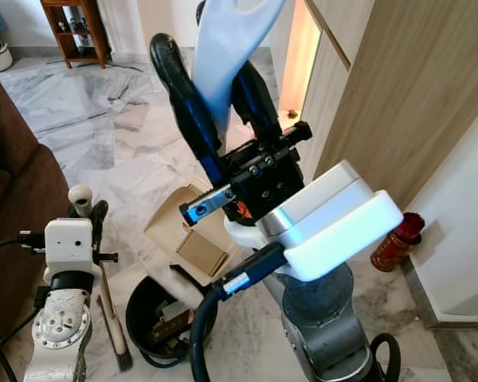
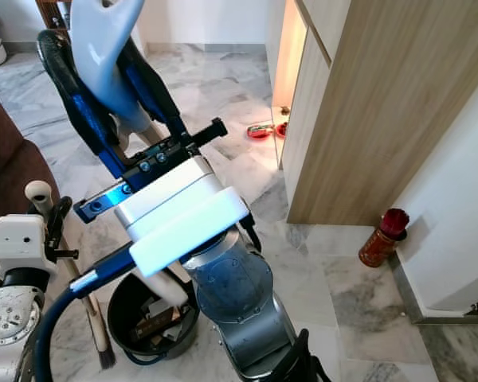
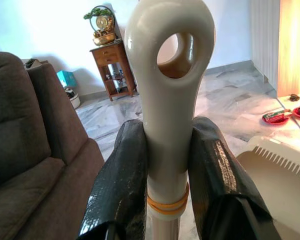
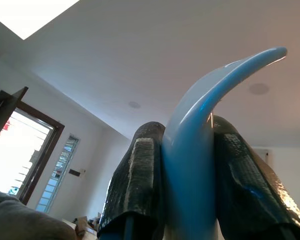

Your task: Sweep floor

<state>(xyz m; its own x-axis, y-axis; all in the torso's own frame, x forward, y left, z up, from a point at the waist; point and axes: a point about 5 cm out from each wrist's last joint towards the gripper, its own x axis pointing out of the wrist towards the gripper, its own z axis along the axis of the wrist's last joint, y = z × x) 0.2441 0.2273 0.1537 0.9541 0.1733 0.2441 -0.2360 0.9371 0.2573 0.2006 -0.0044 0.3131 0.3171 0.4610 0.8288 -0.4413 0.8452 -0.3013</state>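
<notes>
Marble floor [image 1: 103, 111] looks largely unswept, with the right gripper [image 1: 215, 79] clamped on the pale-blue dustpan handle [image 1: 231, 48] raised high, the left gripper [image 3: 170, 165] clamped on the cream broom handle [image 3: 167, 100] beside the sofa [image 1: 8, 183].

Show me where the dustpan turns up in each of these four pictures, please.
Left eye view: dustpan handle, top centre, clamped in the right gripper.
Right eye view: handle, top left.
Left wrist view: its toothed pan edge, lower right.
Right wrist view: handle, centre, between the fingers.
Shared landmark: the cream broom, held by the left gripper.
</notes>
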